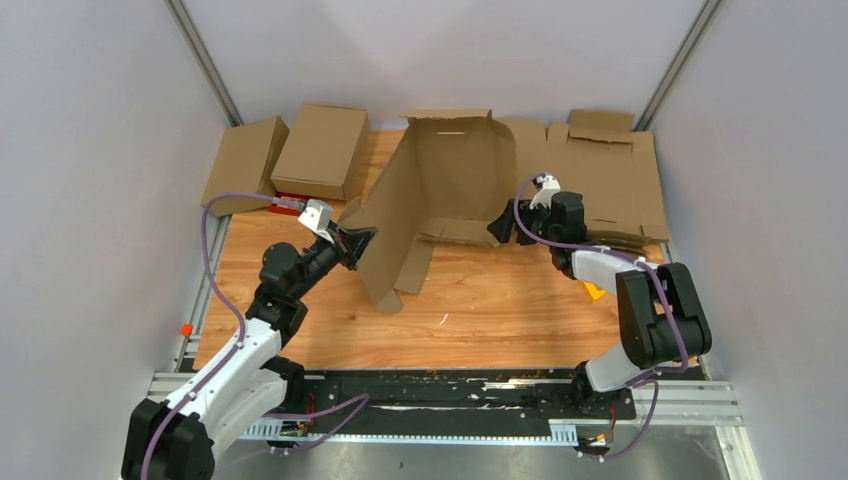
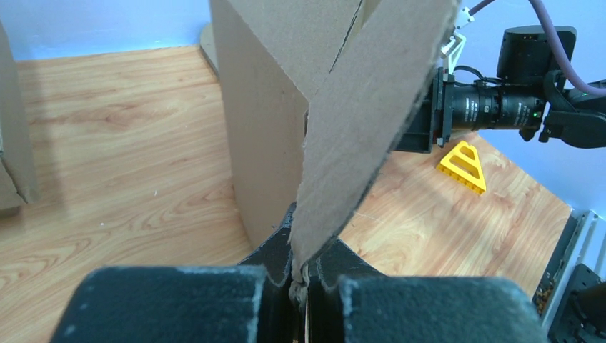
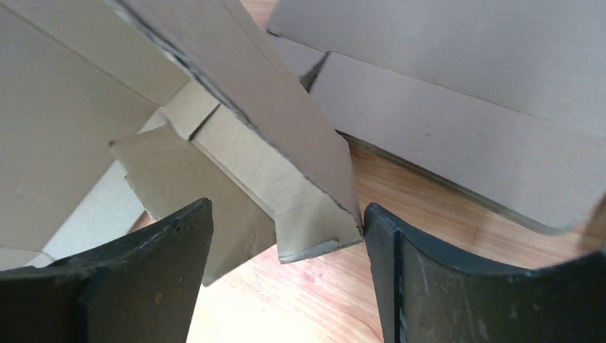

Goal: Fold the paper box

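Observation:
The paper box (image 1: 440, 185), plain brown cardboard, stands half-raised on the wooden table with its panels upright and flaps hanging loose. My left gripper (image 1: 362, 240) is shut on the edge of its left flap (image 2: 357, 121); in the left wrist view the cardboard is pinched between the black fingers (image 2: 304, 282). At the box's right side is my right gripper (image 1: 500, 228). In the right wrist view this gripper (image 3: 287, 214) is open, with a folded flap corner (image 3: 314, 214) between the jaws, its tip against the right finger (image 3: 429, 271).
Two folded brown boxes (image 1: 322, 148) (image 1: 243, 163) sit at the back left, with a small red card (image 1: 292, 198) in front of them. A flat sheaf of cardboard sheets (image 1: 610, 180) lies at the back right. A yellow triangle (image 1: 594, 291) lies by the right arm.

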Controlling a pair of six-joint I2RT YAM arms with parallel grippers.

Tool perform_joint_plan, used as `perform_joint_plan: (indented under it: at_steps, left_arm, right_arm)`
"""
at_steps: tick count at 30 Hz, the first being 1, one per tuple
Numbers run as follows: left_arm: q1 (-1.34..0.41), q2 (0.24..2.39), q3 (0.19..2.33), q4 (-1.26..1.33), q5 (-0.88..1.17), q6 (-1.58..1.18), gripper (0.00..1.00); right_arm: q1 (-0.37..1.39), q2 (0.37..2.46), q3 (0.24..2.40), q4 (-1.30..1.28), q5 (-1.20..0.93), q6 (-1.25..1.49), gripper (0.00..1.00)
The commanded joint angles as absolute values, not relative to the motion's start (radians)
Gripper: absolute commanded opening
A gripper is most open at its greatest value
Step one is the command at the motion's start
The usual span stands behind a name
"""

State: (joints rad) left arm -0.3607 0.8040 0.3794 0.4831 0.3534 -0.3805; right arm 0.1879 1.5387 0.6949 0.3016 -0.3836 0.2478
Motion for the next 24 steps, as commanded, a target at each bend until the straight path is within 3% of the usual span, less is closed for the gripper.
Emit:
perform_joint_plan:
  at_steps: [1, 13, 24]
  left_arm:
    - [-0.37, 0.834, 0.369, 0.577, 0.43, -0.411, 0.03]
    - [-0.37, 0.835, 0.353, 0.647, 0.465, -0.435, 0.02]
    - [-0.371, 0.659, 0.321, 0.523, 0.285, -0.37, 0.0]
  right_arm:
    - [0.218, 1.572, 0.705, 0.422, -0.521, 0.306, 0.73]
    - [0.331, 1.554, 0.697, 0.379, -0.496, 0.278, 0.63]
    - [0.427, 1.65, 0.734, 0.398, -0.486, 0.263, 0.59]
